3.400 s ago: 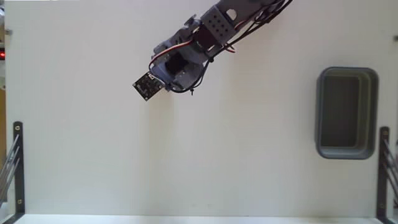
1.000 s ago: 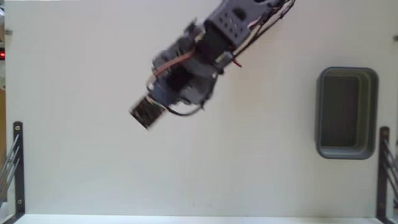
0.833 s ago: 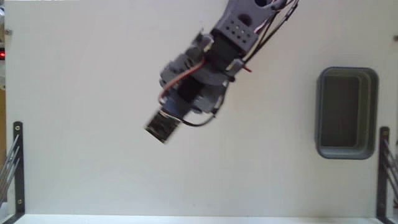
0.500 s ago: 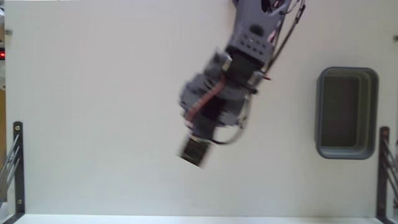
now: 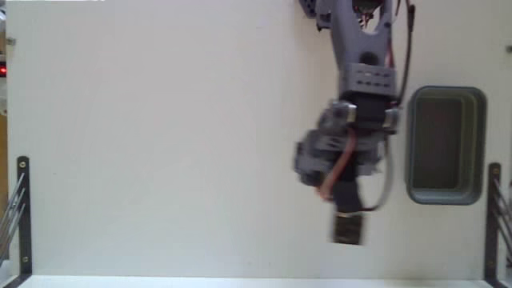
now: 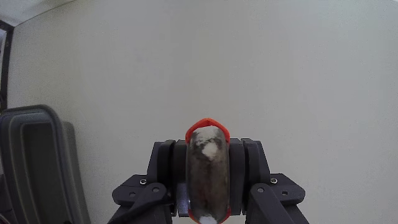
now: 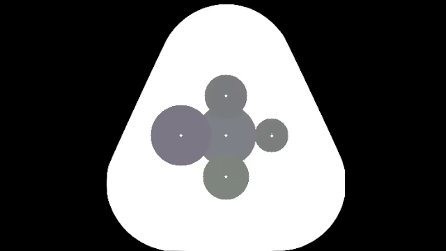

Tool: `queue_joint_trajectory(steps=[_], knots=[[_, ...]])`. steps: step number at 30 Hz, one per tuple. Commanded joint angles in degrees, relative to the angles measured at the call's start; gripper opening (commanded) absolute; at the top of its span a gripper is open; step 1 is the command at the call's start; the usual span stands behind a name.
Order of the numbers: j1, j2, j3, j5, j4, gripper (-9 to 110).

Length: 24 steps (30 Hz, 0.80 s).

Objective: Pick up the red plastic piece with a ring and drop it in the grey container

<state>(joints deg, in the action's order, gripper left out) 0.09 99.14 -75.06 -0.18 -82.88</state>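
The end effector (image 6: 208,186) was clamped on the small orange-red plastic piece with a ring (image 6: 207,124), whose red loop showed just above the fingers in the wrist view. In the fixed view the piece was hidden under the arm. There the end effector (image 5: 347,228) hung above the white bench (image 5: 144,160), with the dark grey rectangular plastic tub (image 5: 445,146) just to its right and slightly farther up the picture — not yet beneath it. In the wrist view the tub (image 6: 37,162) sat at the left edge, beside the fingers rather than ahead of them.

To do the carry well, the grip would need to hold firm until the loop was clearly over the tub's hollow, past the thick rim. The piece looked light and small, so a release over the rim — or from too high — could likely bounce it out. Centring over the opening first seemed the safer course.
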Motion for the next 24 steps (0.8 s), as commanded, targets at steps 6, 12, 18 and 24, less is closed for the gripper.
queue_joint_trajectory(steps=[6, 12, 18, 24], knots=[[-11.78, -0.95, 4.5, 0.18, 0.77, 26], [-19.47, -2.47, 5.9, 0.18, 0.89, 26], [-26.2, -3.8, 7.11, 0.18, 1.0, 26], [-31.38, -4.83, 8.05, 0.18, 1.08, 26]])
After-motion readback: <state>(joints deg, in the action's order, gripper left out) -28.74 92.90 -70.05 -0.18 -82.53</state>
